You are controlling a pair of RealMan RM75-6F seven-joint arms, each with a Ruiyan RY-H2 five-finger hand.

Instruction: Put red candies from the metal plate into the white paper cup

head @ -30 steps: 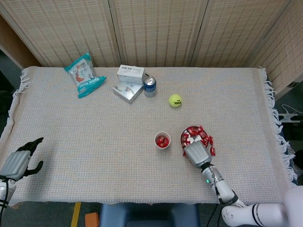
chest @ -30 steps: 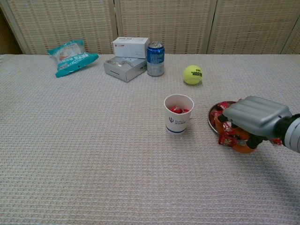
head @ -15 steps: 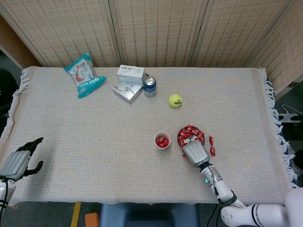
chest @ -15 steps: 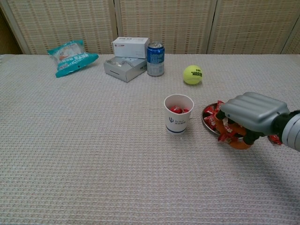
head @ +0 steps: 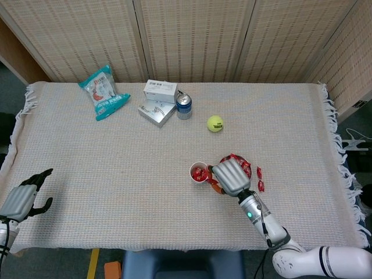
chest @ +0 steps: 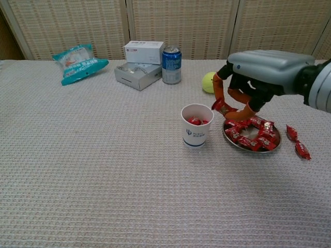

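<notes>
The right hand (chest: 253, 77) hangs raised above the table on the right side of the scene, palm down, its grey back turned up and its orange-tipped fingers (chest: 219, 90) curled downward. Between the fingertips it pinches a red candy (chest: 219, 105). Its forearm runs back toward the near right corner. The left hand (head: 26, 195) shows only in the head view, at the near left edge of the table, its dark fingers spread apart and holding nothing.
</notes>
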